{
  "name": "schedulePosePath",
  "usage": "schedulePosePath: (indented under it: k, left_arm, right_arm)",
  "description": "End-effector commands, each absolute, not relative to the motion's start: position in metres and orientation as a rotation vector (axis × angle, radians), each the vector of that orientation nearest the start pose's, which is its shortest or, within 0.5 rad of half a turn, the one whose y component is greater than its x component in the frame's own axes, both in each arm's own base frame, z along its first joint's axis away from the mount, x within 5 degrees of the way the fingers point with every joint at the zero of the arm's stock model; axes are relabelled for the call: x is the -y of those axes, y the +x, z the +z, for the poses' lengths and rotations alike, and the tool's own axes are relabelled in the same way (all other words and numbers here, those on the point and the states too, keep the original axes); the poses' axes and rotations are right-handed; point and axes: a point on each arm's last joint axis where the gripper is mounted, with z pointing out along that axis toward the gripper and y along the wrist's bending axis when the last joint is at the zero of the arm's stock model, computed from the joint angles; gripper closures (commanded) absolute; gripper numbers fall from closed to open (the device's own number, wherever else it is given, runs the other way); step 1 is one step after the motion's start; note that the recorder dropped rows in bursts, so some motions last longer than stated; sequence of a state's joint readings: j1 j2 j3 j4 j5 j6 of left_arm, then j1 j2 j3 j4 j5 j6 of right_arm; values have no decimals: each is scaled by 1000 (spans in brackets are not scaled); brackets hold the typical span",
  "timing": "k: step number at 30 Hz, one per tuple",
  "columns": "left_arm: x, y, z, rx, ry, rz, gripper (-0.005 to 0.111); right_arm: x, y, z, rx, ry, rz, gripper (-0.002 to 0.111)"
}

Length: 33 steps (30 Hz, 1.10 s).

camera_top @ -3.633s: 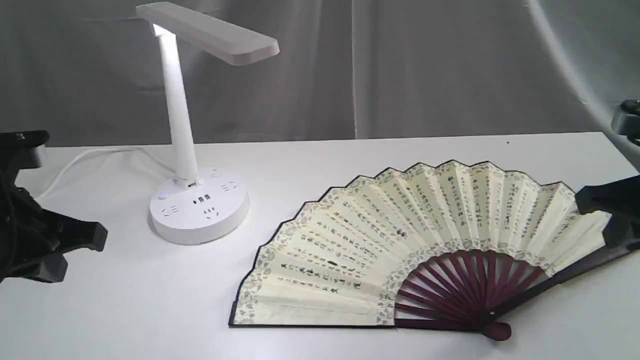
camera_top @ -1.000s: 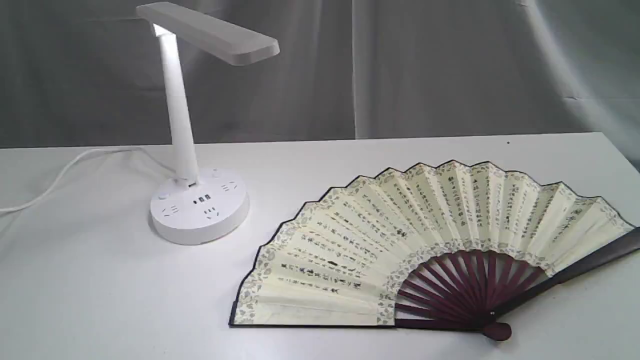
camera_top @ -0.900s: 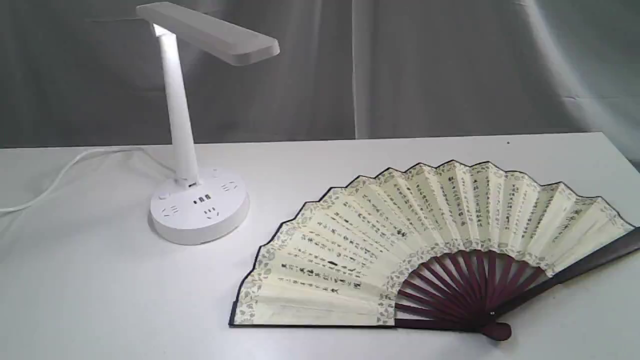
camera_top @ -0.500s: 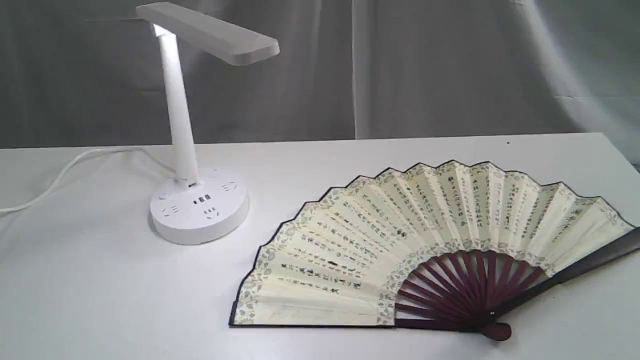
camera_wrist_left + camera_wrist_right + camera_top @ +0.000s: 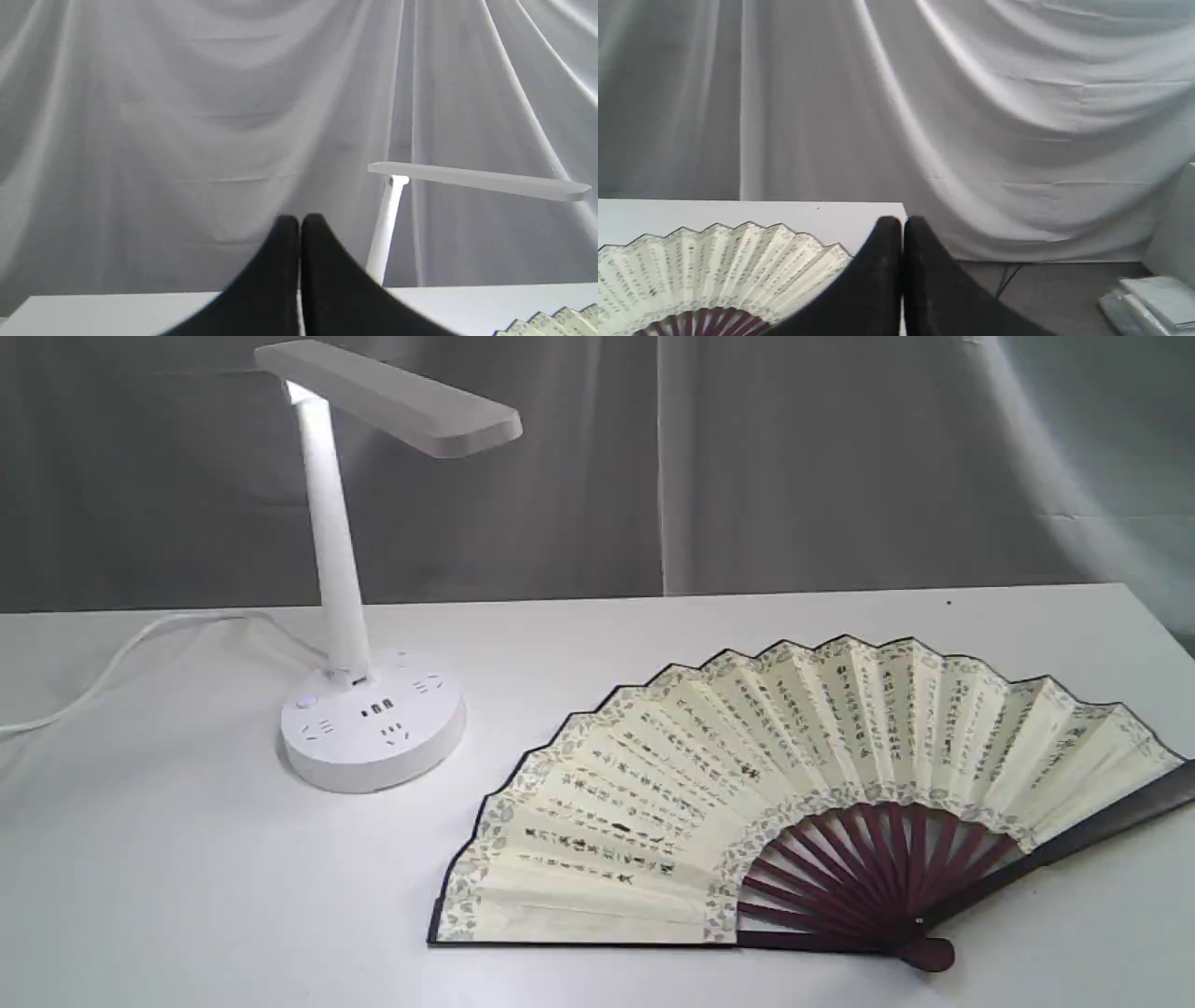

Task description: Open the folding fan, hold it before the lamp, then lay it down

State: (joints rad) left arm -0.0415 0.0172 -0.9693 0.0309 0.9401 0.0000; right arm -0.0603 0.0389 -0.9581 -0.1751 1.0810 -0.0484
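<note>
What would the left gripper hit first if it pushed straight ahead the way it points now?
Probably only the grey draped cloth backdrop. The shut left gripper aims past the white plastic desk lamp, whose slanted stem stands off to one side; depth is unclear.

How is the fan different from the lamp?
The fan lies flat and spread wide open, but the lamp stands up tall. The fan is cream paper with black writing and dark red ribs, while the lamp is plain white all over. The fan is pleated and thin; the lamp is smooth with a thick round base. Both sit on the white table.
</note>
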Motion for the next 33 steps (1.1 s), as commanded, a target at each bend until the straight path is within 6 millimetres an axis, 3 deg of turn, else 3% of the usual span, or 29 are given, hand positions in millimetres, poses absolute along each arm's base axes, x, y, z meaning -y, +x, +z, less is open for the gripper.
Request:
schedulePosePath:
  k: [1,9,15,19,26,33]
  left_arm:
    - [-7,-87,401,-1461,18,19,107]
    - [-5,-77,395,-1466,24,-8,107]
    - [-3,-50,384,-1400,27,-17,107]
    - [-1,-24,365,-1386,26,-38,107]
    - [1,16,316,-1436,20,-52,107]
    - [2,38,273,-1476,18,-50,107]
  right_arm:
    - [12,-86,385,-1622,68,-314,108]
    - [13,-84,379,-1680,79,-308,108]
    - [12,-78,377,-1667,72,-304,108]
    - [10,-57,366,-1658,49,-257,108]
    - [3,-10,328,-1653,26,-119,108]
    - [1,26,286,-1600,29,-60,108]
